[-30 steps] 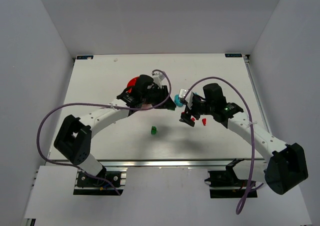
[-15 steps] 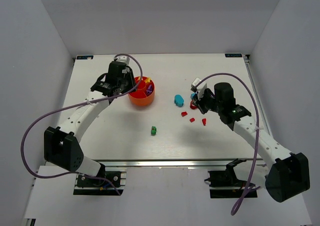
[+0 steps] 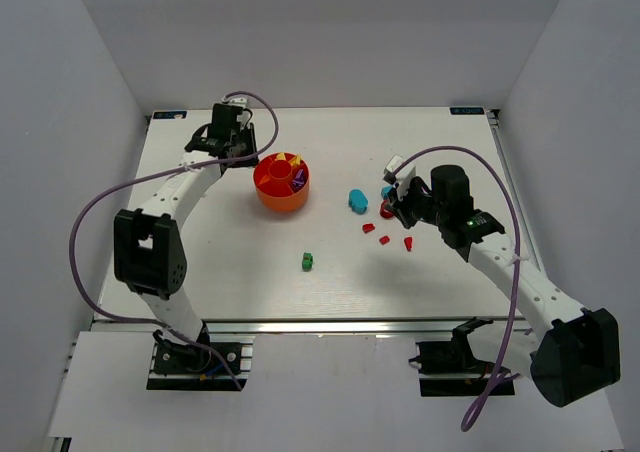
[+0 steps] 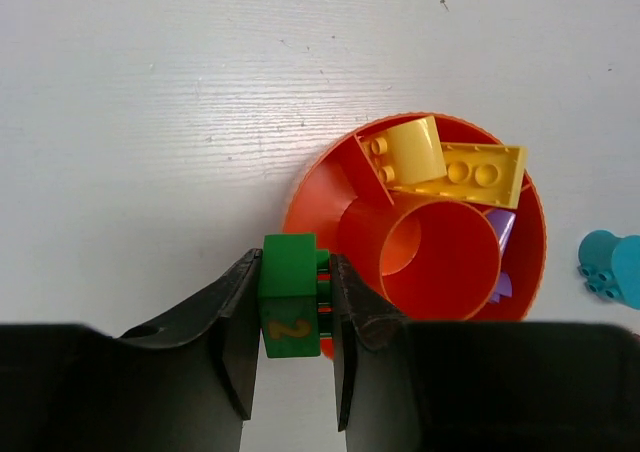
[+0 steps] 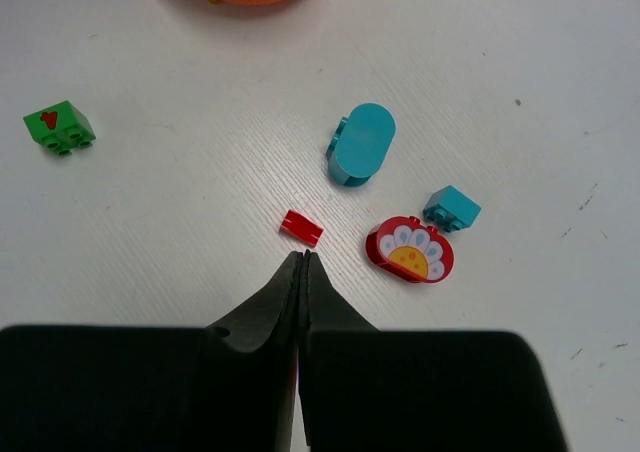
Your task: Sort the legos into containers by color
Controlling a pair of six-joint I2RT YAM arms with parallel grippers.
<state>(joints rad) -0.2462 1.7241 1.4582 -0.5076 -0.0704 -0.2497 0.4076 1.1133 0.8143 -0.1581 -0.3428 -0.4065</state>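
**Green brick in my left grip, beside the tub**

My left gripper [image 4: 292, 272] is clamped on a green brick [image 4: 290, 307] marked with a yellow 2. I pinch it by 2 opposite side faces so it can fall straight when I let go. It hangs just beside the left rim of the orange tub [image 4: 312, 197], over the table [image 4: 150, 92] and not over any compartment. I judge it needs a compartment of its own: yellow pieces [image 4: 445, 162] fill 1 and a purple piece [image 4: 500, 234] lies in another.

My right gripper [image 5: 302, 262] has its fingers [image 5: 275, 302] pressed together with nothing showing between them, tips just short of a small red brick [image 5: 301, 228].

My own housing cuts off the tub's near compartments, so I cannot tell what they hold.
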